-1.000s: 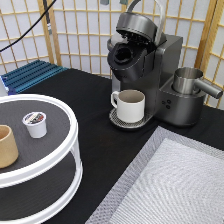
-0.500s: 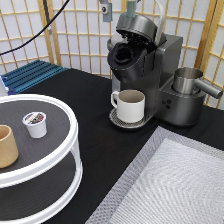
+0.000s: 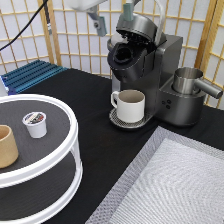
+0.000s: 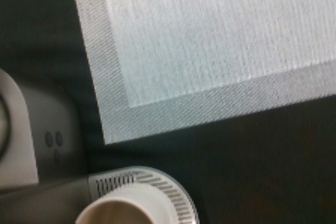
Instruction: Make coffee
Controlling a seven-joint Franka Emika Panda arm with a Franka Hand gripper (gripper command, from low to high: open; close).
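From the exterior view, my end effector (image 3: 97,20) is hanging at the top edge, above and left of the coffee maker (image 3: 145,70), whose lid is standing open; I cannot tell how far apart the fingers are, and I am gripping nothing visible. The coffee pod (image 3: 35,123) is sitting on the round white stand (image 3: 70,150) at the left, near a tan cup (image 3: 7,146). A white mug (image 3: 130,105) is sitting on the drip tray.

From the wrist view, I am looking down on the mug (image 4: 127,207), a grey mat (image 4: 217,55) and the black table (image 4: 262,170).

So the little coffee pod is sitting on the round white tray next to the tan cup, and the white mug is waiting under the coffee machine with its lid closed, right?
Nearly. The coffee pod does sit on the round tray near the tan cup, and the white mug stands under the coffee machine. But the exterior view shows the machine's lid raised open, not closed.
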